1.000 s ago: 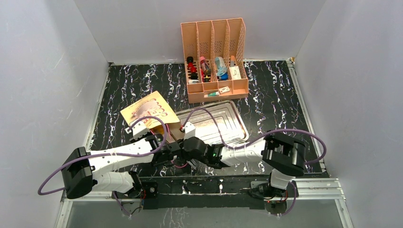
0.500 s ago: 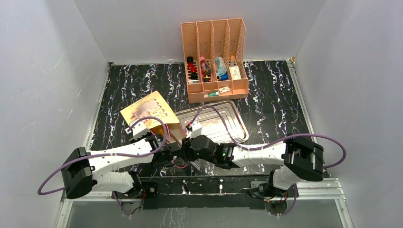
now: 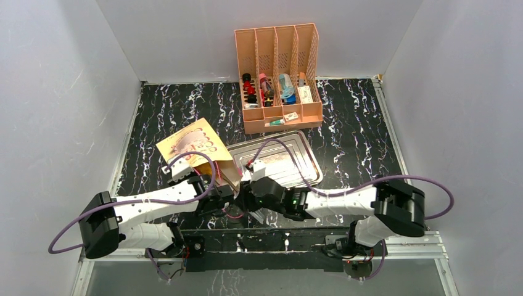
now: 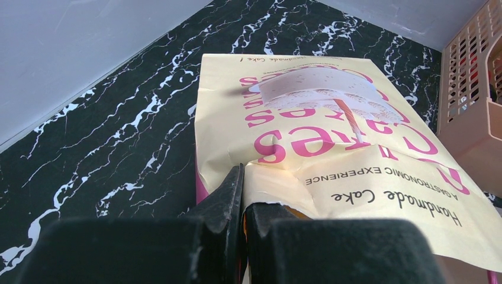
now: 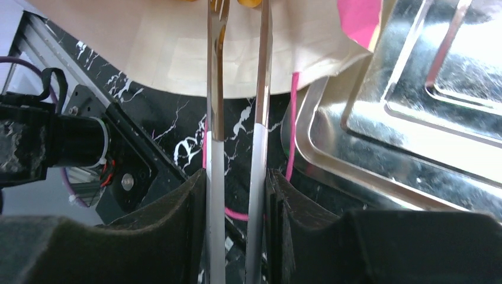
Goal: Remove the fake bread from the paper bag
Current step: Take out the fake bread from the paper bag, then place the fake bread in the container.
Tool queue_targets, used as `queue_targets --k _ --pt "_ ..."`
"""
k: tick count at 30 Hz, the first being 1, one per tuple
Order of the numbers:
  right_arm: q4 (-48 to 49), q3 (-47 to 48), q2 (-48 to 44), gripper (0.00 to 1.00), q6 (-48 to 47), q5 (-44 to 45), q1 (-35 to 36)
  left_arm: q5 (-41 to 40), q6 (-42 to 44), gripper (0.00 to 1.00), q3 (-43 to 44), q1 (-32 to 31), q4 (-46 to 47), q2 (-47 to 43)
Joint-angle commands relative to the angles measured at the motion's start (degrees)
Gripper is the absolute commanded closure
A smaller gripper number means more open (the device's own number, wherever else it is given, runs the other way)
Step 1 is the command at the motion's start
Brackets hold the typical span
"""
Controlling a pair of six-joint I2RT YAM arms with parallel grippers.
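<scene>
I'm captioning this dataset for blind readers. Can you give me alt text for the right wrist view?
The right gripper clamps metal tongs, whose arms run up over the cream paper bag. A silver tray lies to the right, with a pink cord handle beside it.

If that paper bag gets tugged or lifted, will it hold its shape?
Probably not: the paper bag is held open and crumples where the left gripper pinches its rim, so it looks floppy. It seems thin and light, so a push may slide it across the smooth table.

Left: paper bag – right: tray (organizer behind).
</scene>
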Motion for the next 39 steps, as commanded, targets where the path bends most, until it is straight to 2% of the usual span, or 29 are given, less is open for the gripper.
queue_targets --k 1,9,18,31,39 --pt "1.6 -2.3 -8.8 1.00 2.2 -0.7 0.3 -1.2 -24.7 1.00 -1.0 -0.2 -1.1 -1.2" --pt "-1.6 -9.2 -19.8 1.00 5.0 -3.3 0.4 -4.3 -21.7 1.00 1.0 2.7 -1.1 -0.4" --pt "-7.2 -11.7 -27.3 1.00 6.0 -2.4 0.7 -5.6 -19.5 1.00 3.7 6.4 -1.1 2.9" --pt "-23.5 -8.0 -43.1 1.00 5.9 8.5 0.8 -7.5 -14.6 1.00 12.0 11.3 -1.2 14.2" --pt "-28.6 -9.0 -47.7 1.00 7.9 12.4 0.6 -7.6 -13.4 1.00 11.5 13.9 -1.2 16.3"
